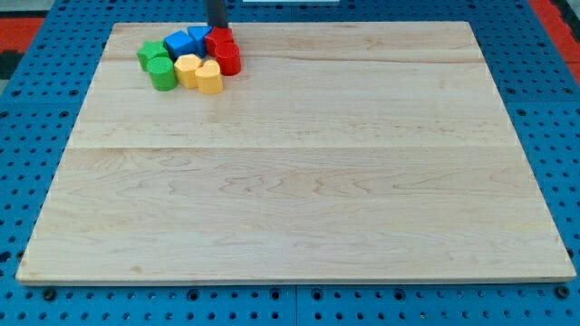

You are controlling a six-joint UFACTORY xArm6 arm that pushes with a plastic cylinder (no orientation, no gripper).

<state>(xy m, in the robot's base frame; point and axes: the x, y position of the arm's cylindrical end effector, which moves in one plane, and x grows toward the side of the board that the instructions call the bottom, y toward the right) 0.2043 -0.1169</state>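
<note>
Currently, you find my tip (217, 28) at the board's (317, 181) top edge, against the upper red block (220, 39), with 1 blue block (199, 36) just beside; it carries no pincer.

**Blocks clustered at the board's top-left**

On the pale wooden board (299, 172), all blocks huddle near the view's top-left. My tip (217, 28) sits at the cluster's top edge, touching the red blocks (224, 50). Left of those lie the blue blocks (188, 41), farther left the green blocks (157, 63), below them the yellow blocks (198, 72).
</note>
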